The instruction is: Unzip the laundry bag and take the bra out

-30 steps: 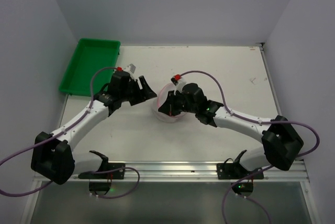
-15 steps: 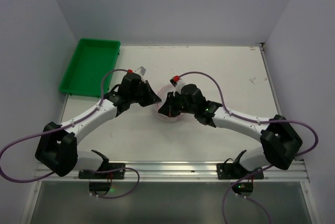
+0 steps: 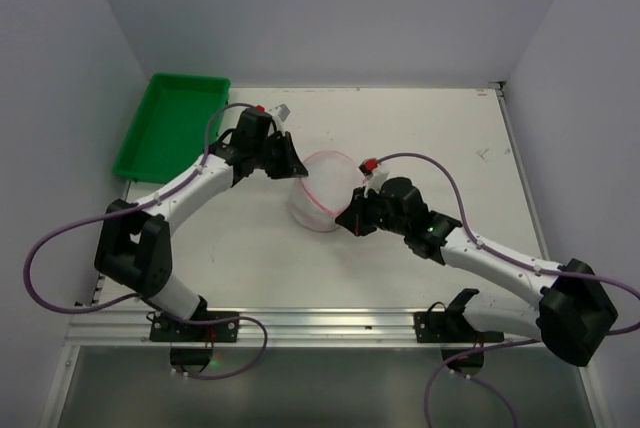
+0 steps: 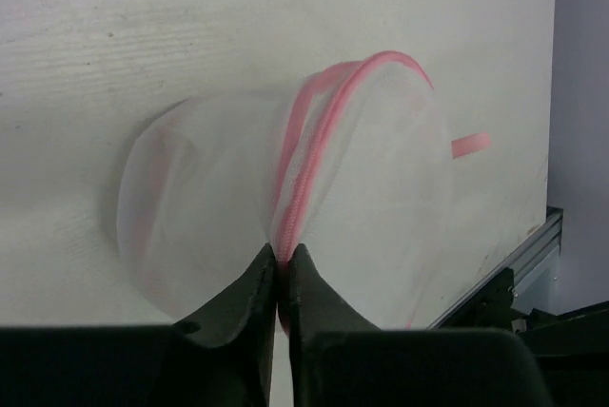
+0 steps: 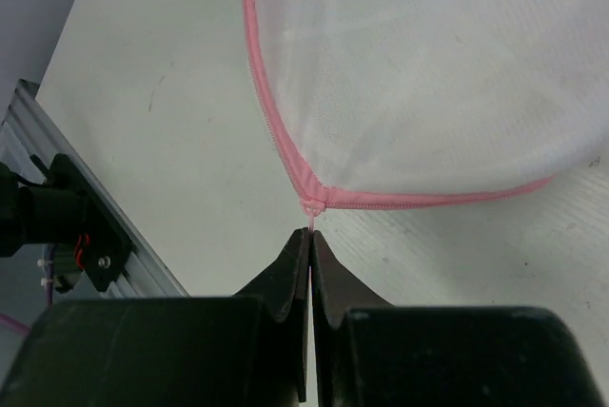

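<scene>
On the white bench [image 3: 450,138], the laundry bag [image 3: 322,191] lies near the middle, a little toward the left edge, stretched between the two arms. It is a round drum of translucent white mesh with pink zip trim [image 4: 306,174] running around its rim. At its far left side we see the left gripper [image 3: 296,173] with its jaws pressed together on that pink trim; the wrist view shows the black fingertips [image 4: 264,274] pinching the zip line where the mesh bulges to either side. At the bag's near right side, the right gripper [image 3: 348,220] is likewise closed, clamped on a thin pink tab [image 5: 308,222] that hangs from the point where two runs of trim meet. We cannot tell whether that tab is the zip's pull. The bag's underside rests on the bench, and the mesh looks taut along the line between the two grips. Through the mesh we cannot make out what lies inside. A green tray [image 3: 170,128] sits at the far left corner of the bench, well apart from the bag and both grippers.
</scene>
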Motion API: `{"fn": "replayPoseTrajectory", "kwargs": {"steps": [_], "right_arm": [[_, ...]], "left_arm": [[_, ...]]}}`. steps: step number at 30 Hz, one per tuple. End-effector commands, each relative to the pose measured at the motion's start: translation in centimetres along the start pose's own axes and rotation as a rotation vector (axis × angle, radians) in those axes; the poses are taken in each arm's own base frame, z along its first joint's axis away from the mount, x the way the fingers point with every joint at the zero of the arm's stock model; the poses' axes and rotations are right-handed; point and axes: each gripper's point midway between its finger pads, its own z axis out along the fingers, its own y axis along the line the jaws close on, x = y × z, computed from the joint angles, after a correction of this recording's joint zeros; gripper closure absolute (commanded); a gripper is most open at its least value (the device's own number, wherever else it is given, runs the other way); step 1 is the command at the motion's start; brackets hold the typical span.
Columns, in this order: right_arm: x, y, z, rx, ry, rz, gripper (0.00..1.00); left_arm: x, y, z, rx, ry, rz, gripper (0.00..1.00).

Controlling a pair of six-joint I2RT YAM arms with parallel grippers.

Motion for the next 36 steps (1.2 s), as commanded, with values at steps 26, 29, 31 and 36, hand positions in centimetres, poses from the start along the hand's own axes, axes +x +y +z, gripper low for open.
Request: {"fn": "replayPoseTrajectory", "kwargs": {"steps": [26, 29, 31, 36], "right_arm": [[-3.5, 7.9, 4.9, -0.205, 0.040, 0.027, 1.00], [-2.8, 7.4, 4.1, -0.193, 0.052, 0.032, 1.00], [-1.9, 6.5, 3.0, -0.162, 0.061, 0.022, 1.00], [2.1, 0.5, 0.5, 0.002, 0.086, 0.052, 1.00]], "left_arm": [[2.3, -1.9, -2.7, 0.024, -0.108, -0.129, 0.58], [1.9, -1.8, -2.4, 0.011, -0.111, -0.109, 0.98], [1.8, -1.1, -2.6, -0.028, -0.116, -0.101, 1.00], [2.2, 0.2, -2.9, -0.051, -0.133, -0.127, 1.00]]}}
